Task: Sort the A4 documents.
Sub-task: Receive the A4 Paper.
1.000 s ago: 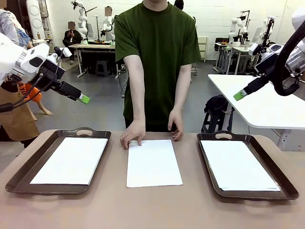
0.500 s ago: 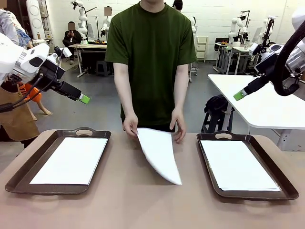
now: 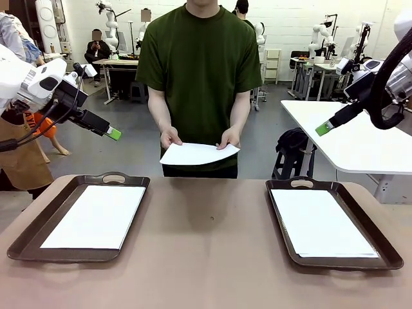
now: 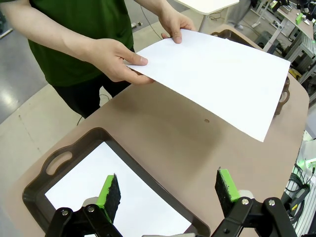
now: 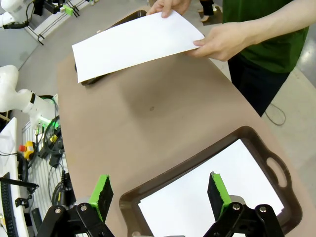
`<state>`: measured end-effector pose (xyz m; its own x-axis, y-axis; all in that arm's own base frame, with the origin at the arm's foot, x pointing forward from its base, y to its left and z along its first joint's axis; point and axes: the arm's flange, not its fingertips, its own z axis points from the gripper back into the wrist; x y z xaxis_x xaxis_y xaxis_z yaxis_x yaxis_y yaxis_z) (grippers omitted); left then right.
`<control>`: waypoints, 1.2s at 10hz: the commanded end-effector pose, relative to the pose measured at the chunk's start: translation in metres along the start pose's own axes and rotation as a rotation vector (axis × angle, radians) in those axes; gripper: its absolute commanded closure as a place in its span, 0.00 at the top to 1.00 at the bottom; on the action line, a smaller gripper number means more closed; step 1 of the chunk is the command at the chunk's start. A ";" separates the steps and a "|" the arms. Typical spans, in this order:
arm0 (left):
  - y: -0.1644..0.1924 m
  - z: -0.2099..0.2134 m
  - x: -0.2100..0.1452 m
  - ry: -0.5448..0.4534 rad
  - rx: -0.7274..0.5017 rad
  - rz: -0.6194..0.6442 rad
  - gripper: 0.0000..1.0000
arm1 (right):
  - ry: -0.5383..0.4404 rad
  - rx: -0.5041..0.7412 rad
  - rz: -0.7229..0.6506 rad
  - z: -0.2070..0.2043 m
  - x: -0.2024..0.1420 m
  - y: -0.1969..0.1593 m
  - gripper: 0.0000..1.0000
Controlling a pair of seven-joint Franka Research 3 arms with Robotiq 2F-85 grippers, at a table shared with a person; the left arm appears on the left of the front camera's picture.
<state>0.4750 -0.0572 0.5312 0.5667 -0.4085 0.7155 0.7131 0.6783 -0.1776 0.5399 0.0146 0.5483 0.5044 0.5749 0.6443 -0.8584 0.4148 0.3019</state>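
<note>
Brown and smooth, the counter (image 3: 206, 257) is stretching across the front view with a dark tray (image 3: 38, 232) lying at the left and another tray (image 3: 376, 248) at the right, each carrying white A4 sheets: a left stack (image 3: 95, 217) and a right stack (image 3: 320, 222). Between them, at the far edge, a person in a green shirt (image 3: 203, 58) is standing and holding one loose sheet (image 3: 198, 154) in the air with both hands, clear of the counter. The left hand (image 3: 113, 133) is hovering high above the left tray, and the right hand (image 3: 323, 129) is hanging high over the right side. From the left wrist, the left hand (image 4: 168, 192) is showing its pads (image 4: 109, 191) standing wide apart with nothing between them, above the tray's paper (image 4: 94, 192), while the held sheet (image 4: 217, 74) is floating beyond. From the right wrist, the right hand (image 5: 160, 195) is likewise spread wide and gripping nothing, poised over its own tray's paper (image 5: 217, 192), with the lifted sheet (image 5: 133, 44) farther off in the person's grasp.
</note>
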 end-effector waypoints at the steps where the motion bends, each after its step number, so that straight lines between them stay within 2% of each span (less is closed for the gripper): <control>1: 0.001 0.001 -0.001 -0.009 -0.004 -0.002 1.00 | 0.003 -0.011 0.001 -0.001 0.000 -0.001 1.00; 12: 0.001 0.001 -0.001 -0.009 -0.004 -0.002 1.00 | 0.003 -0.011 0.001 -0.001 0.000 -0.001 1.00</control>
<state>0.4750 -0.0572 0.5312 0.5667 -0.4085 0.7155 0.7130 0.6783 -0.1776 0.5399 0.0146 0.5483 0.5044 0.5749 0.6443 -0.8583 0.4148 0.3019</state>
